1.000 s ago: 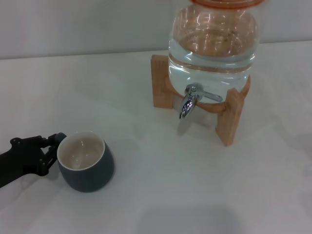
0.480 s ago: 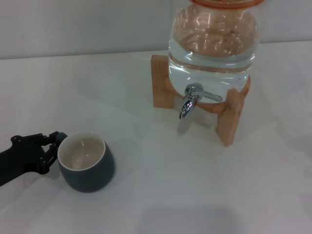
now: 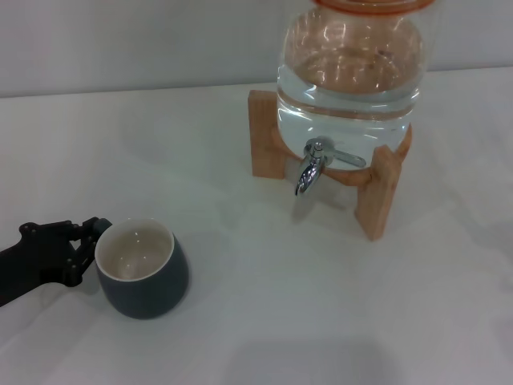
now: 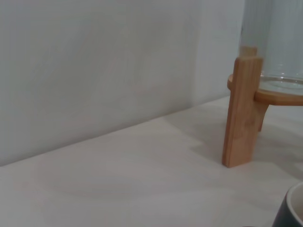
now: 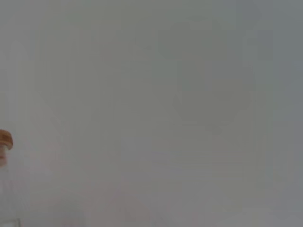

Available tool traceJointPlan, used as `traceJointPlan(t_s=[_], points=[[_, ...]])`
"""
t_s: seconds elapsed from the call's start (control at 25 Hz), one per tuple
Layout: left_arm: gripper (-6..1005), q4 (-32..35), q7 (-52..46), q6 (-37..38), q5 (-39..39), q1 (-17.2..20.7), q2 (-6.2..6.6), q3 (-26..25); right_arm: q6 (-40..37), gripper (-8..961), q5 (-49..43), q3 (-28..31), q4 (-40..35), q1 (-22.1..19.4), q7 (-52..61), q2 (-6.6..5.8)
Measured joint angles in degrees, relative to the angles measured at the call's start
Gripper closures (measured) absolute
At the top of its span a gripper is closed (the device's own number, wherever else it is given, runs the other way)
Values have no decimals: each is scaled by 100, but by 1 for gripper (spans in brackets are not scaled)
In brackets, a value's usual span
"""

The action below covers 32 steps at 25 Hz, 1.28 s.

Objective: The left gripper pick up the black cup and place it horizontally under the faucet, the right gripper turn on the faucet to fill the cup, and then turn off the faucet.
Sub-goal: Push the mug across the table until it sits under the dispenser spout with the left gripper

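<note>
The black cup (image 3: 148, 285) stands upright on the white table at the front left, its cream inside showing; its handle is hidden. My left gripper (image 3: 86, 250) reaches in from the left edge and sits right against the cup's left side, at rim height. A sliver of the cup also shows in the left wrist view (image 4: 289, 213). The chrome faucet (image 3: 314, 164) juts from the clear water jar (image 3: 349, 72) at the back right, its spout pointing down and its lever lying flat to the right. The right gripper is out of view.
The jar rests on a wooden stand (image 3: 377, 200) whose legs reach toward the front; one leg shows in the left wrist view (image 4: 241, 113). White table (image 3: 264, 321) lies between cup and faucet. A grey wall runs behind. The right wrist view shows only wall and the jar's orange lid edge (image 5: 4, 139).
The cup and my left gripper have shifted by a few pixels at most. The faucet and jar have not moved.
</note>
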Motion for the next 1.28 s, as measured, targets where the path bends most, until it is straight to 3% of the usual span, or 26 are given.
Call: traceJointPlan(t_s=[0.44,0.68,1.0,1.28], points=[[875,34,6,-208,-258,47,-6,-1,18,94,0,-161,-83,74,-36,0],[875,-47,-289,-215,-396,-233,-28,100,34,94,1,-482,-203,143,-234,1],[875,-14,-1228,196,-527,-775,-35,1164,195,93,0,-674,-216,192,-412,9],[875,240,-1767,639,-747,-809,-42,2071,502,93,55,-624,-235,100,-415,-3]])
